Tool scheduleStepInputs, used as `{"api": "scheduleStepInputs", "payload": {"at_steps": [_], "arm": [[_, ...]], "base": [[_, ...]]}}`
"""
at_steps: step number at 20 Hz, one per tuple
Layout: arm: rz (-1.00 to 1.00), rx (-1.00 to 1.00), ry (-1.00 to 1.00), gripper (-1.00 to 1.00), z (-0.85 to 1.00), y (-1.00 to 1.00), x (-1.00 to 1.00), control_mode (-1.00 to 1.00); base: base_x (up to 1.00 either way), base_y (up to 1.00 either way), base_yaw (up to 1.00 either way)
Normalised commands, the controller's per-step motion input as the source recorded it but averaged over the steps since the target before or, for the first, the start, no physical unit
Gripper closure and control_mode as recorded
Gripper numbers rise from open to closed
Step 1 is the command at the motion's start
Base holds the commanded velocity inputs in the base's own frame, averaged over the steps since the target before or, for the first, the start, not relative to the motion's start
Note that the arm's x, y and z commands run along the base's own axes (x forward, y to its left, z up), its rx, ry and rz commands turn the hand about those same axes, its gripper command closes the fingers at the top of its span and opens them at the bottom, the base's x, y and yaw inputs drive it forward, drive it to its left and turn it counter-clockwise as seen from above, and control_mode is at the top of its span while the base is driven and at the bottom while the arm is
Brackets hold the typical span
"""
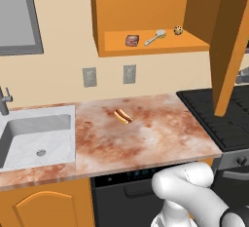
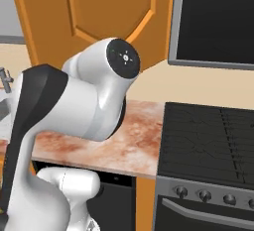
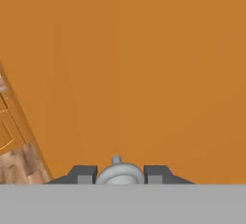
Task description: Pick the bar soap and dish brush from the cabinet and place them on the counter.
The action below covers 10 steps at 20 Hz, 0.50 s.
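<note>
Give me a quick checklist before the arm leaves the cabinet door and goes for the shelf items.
1. Door swung open, shelf exposed: ok.
2. Soap on the shelf, unobstructed: ok.
3. Brush on the shelf beside the soap, apart from it: ok.
4. Gripper free of the knob: not ok, the jaws sit on either side of it, closed around it.
5. Counter has bare space for placing: ok; a hot dog lies near the middle.
6. Clear path from door to shelf: cannot tell.
</note>
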Motion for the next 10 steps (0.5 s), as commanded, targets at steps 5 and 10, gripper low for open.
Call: {"api": "scheduleStepInputs", "payload": {"at_steps": [5,10], "arm": [[0.03,-0.06,0.00,1.00,-0.16,-0.51,-0.17,-1.00],[0.05,-0.02,0.02,1.00,-0.16,-0.49,-0.09,-1.00]], "base": [[0.00,0.00,0.00],[0.00,0.00,0.00]]}}
